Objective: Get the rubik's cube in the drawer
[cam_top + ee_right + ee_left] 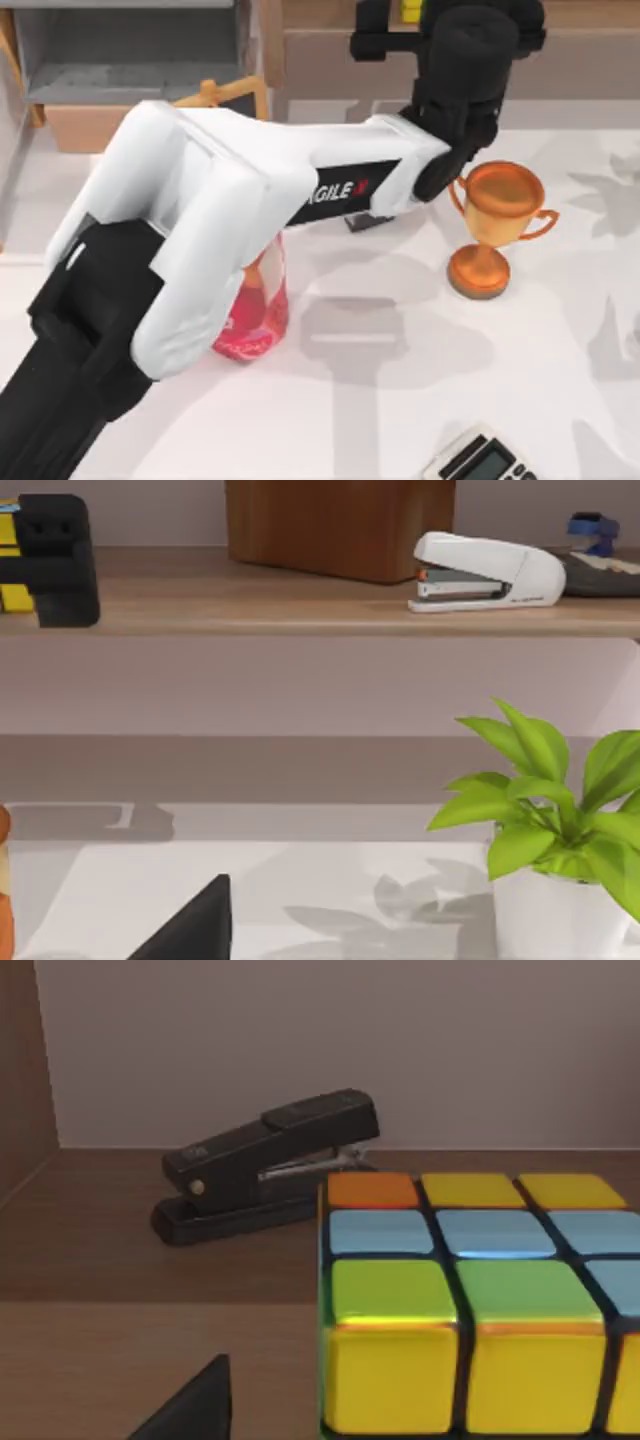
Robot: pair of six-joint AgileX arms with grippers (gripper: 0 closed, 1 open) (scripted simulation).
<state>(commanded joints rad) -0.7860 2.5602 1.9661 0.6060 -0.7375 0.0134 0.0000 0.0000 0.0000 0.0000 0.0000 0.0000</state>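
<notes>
Left gripper [400, 25] reaching onto shelf [150, 1280].
Cube [470, 1300] is sitting beside black stapler [265, 1165]; finger state cannot be told.

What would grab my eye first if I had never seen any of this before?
Probably the big white and black left arm, stretching from the table's near left corner towards the brown wooden shelf at the back. Its wrist view faces the bright rubik's cube of yellow, green, blue and orange squares on that shelf, beside a black stapler. On the white table, a shiny copper-coloured trophy cup stands right of centre.
</notes>
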